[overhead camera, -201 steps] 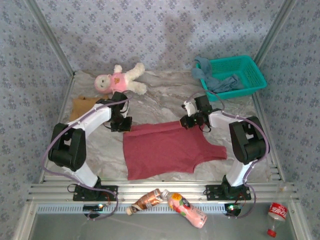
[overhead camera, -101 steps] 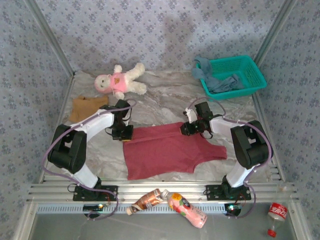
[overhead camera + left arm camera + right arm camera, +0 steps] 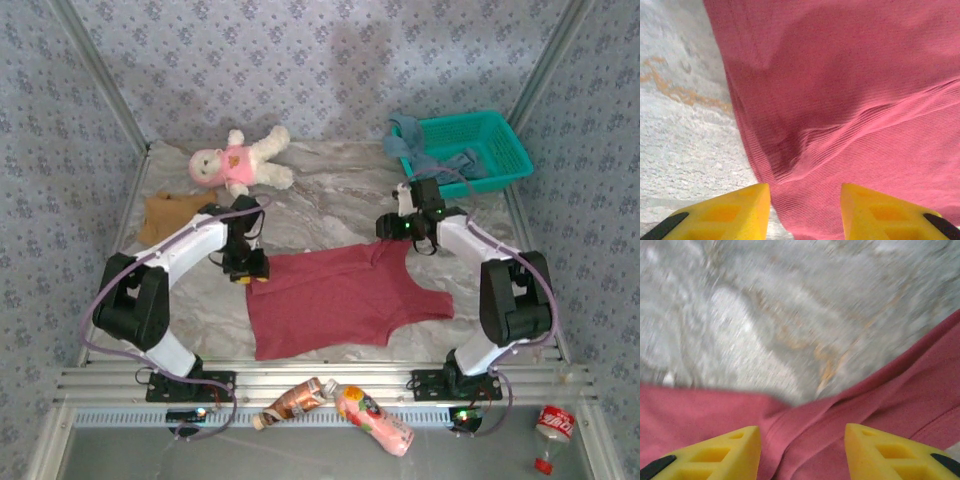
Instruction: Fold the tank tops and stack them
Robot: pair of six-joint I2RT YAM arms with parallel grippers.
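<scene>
Dark red top [image 3: 340,300]: spread flat, near-left of the basket [image 3: 462,118] | left gripper [image 3: 805,195], right gripper [image 3: 802,435]: jaws apart, empty, along its edge facing the basket | risk: you regrip that wrinkled edge unevenly and the fold skews | blue top [image 3: 445,168]: in the basket, unfolded.

The left arm [image 3: 190,240] covers the tan-brown top's [image 3: 165,212] right edge at overhead frame left; the bench [image 3: 765,315] is motion-blurred in the right wrist view.

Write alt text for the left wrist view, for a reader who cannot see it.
A dark red tank top lies wrinkled on a pale marbled table. The left gripper is open at its edge, yellow fingers apart.
</scene>
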